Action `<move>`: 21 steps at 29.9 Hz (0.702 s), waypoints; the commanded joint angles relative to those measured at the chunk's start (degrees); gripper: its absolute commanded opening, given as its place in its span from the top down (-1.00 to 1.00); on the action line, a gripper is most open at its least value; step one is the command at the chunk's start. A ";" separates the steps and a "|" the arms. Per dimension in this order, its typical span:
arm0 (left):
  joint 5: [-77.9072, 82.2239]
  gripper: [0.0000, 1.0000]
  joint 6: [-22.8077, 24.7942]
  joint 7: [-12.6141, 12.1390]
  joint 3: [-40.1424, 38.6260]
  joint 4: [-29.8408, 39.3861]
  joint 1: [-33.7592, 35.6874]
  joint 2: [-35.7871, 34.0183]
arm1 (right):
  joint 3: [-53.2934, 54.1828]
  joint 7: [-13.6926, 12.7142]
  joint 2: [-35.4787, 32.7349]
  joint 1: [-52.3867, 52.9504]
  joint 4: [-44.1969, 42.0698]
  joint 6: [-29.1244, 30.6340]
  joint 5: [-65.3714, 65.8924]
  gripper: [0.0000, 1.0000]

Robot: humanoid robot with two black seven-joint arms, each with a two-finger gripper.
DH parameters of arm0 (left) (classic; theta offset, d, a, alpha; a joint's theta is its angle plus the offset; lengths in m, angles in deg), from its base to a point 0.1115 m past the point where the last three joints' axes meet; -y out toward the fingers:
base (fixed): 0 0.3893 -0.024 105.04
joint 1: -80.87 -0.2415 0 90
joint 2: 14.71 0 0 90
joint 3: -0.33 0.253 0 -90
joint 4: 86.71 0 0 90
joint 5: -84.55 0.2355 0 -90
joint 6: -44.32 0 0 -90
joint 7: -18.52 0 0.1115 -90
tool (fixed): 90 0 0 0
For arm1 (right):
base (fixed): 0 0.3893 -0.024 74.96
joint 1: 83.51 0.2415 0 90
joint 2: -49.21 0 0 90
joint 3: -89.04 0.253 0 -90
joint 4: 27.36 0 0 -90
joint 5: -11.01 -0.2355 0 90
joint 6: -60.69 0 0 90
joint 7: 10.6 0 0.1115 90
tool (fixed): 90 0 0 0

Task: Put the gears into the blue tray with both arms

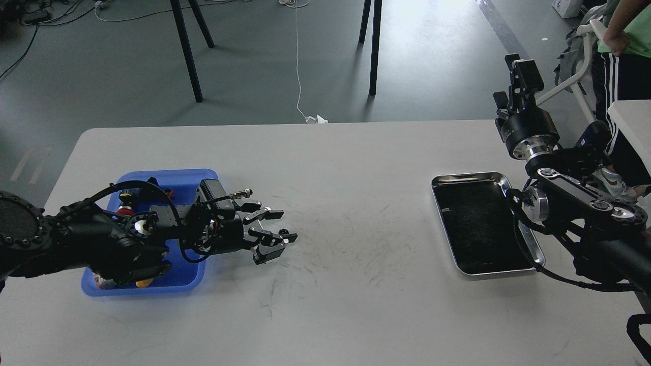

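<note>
**Left arm at the gear, right arm parked**

My left gripper (277, 227) sits low over the table (356, 213), just right of the blue tray (173, 175), fingers spread with a clear gap between them. One gear (283, 234) lies flat on the table at the fingertips, apparently between them; I cannot tell whether either finger touches it. The gear looks small, stiff and light, probably smooth enough to skid on the tabletop if nudged. I judge the best hold is across its toothed rim, fingers coming down either side. My right gripper (520, 71) is raised beyond the steel tray (503, 179), well away from the gear; it is too dark to read its fingers.
</note>
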 commanded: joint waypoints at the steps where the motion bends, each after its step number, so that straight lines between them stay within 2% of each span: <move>1: 0.20 -0.25 0.00 0.00 0.28 0.37 -0.07 -0.56 | -0.08 0.00 0.04 0.01 -0.01 0.00 0.01 -0.90; 9: 0.20 -0.25 0.00 0.00 0.10 0.02 -1.39 -0.56 | -1.31 0.00 -0.05 0.37 -0.02 0.00 0.01 -0.90; 14: 0.29 -0.14 0.00 0.00 0.36 -0.07 -1.83 -0.39 | -1.39 0.00 -0.05 0.37 -0.10 0.00 0.01 -0.90; 21: 0.29 -0.10 0.00 0.00 0.37 -0.24 -1.74 -0.56 | -1.48 0.00 -0.05 0.37 -0.10 0.00 0.01 -0.90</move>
